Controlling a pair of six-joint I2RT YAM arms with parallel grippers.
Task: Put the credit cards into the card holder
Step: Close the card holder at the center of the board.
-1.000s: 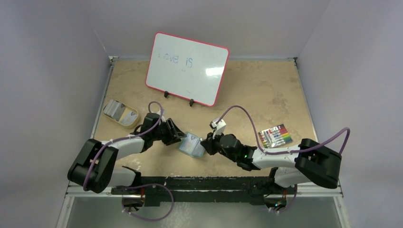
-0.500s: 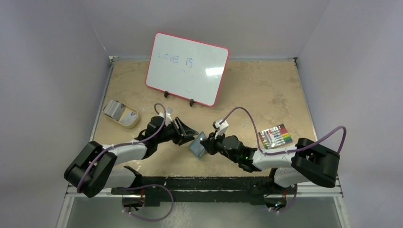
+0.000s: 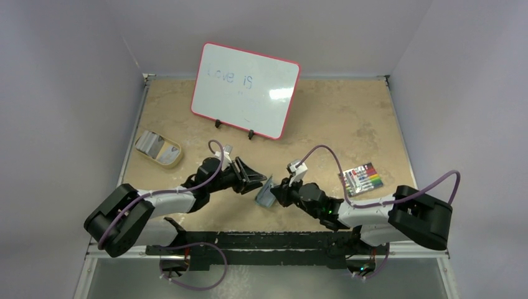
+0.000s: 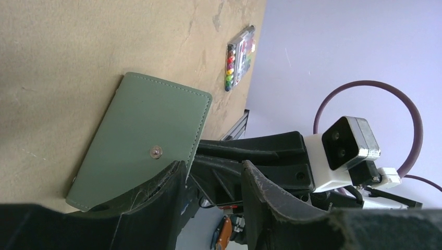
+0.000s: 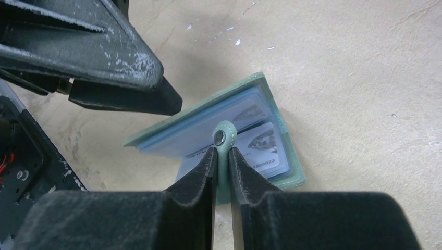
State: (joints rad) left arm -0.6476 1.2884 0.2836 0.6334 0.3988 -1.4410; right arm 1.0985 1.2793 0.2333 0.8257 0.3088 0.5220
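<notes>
Pinching the snap tab of the card holder (image 4: 140, 135), the right gripper (image 5: 221, 156) holds it half open on the table (image 3: 348, 118), credit cards (image 5: 260, 143) tucked in its pockets. Just beside its outer face, the left gripper (image 4: 211, 174) has its fingers spread apart.

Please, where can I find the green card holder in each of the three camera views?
Top external: card holder low centre.
Left wrist: left of centre, outer face showing.
Right wrist: centre, partly open, its tab pinched by the right gripper.
Shared landmark: marker set, right in top external, top centre in left wrist; absent from right wrist.
</notes>
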